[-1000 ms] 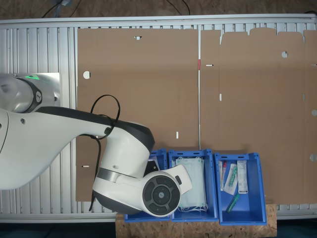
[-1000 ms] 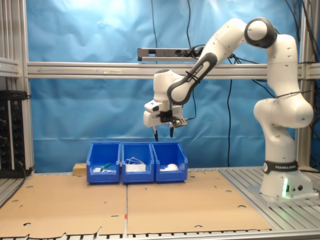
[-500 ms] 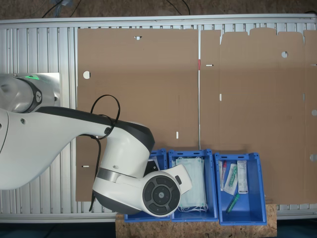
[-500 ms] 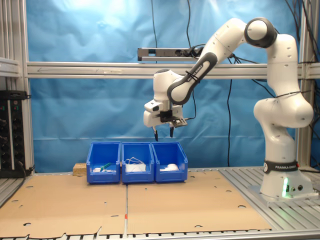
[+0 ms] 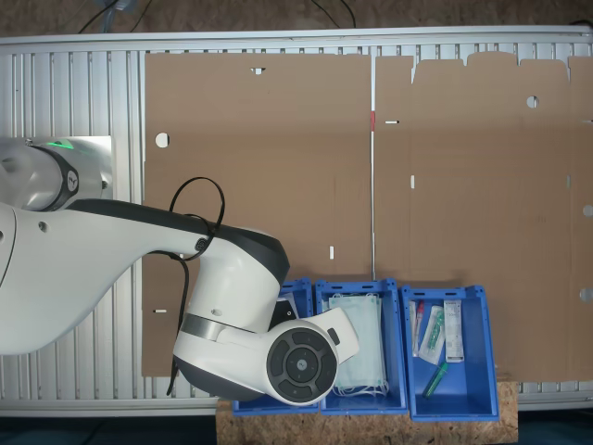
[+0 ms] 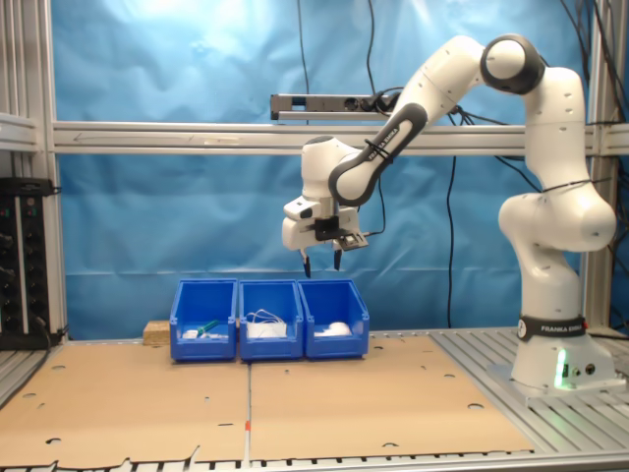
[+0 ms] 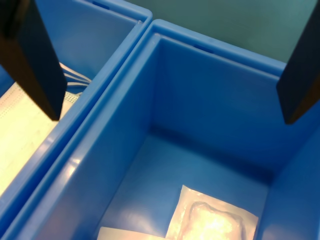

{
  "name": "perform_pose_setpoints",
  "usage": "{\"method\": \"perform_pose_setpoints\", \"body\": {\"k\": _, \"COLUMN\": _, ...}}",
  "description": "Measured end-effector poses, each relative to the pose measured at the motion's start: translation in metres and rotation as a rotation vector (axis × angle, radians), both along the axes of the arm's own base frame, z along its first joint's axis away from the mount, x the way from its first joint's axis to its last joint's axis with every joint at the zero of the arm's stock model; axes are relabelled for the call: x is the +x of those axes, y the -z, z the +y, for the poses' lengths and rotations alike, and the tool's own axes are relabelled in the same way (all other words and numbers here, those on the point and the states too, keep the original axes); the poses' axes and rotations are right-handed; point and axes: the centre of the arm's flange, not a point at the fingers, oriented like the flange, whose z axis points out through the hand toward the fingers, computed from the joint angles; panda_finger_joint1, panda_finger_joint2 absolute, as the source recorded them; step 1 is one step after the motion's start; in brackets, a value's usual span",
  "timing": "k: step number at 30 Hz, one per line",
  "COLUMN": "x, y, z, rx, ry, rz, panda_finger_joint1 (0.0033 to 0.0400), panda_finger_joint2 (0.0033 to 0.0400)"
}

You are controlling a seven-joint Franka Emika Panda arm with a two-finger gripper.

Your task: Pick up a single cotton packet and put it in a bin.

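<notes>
Three blue bins stand in a row, touching, at the far edge of the cardboard-covered table (image 6: 344, 403). My fingers (image 6: 320, 268) hang well above the bin (image 6: 334, 320) at the second exterior view's right end of that row. They are spread wide and carry nothing.

On that bin's floor, in the wrist view, lies a packet with a round white pad (image 7: 212, 220), which I judge to be the cotton packet. Just beside it a sliver of a second flat white packet (image 7: 120, 234) shows. Too little of its face is visible to confirm print.

Risks, as I judge them:
- Closing on the other packet instead, since the two lie so close.
- Pinching both at once, which would break the single-packet requirement.
- Failing to lift a thin packet lying flat on smooth plastic.
- One finger clipping the shared rim (image 7: 107, 82) with the neighbouring bin of face masks (image 7: 20, 135) on descent.

Room: open air above the row, steep walls inside, and bare floor towards the far wall.
</notes>
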Motion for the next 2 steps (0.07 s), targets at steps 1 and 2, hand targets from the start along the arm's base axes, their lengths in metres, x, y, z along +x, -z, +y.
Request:
{"method": "perform_pose_setpoints", "body": {"k": 1, "x": 0.0, "y": 0.0, "z": 0.0, "rx": 0.0, "ry": 0.0, "rz": 0.0, "panda_finger_joint1": 0.04, "panda_finger_joint2": 0.04}}
{"method": "perform_pose_setpoints", "body": {"k": 2, "x": 0.0, "y": 0.0, "z": 0.0, "rx": 0.0, "ry": 0.0, "rz": 0.0, "panda_finger_joint1": 0.04, "panda_finger_joint2": 0.04}}
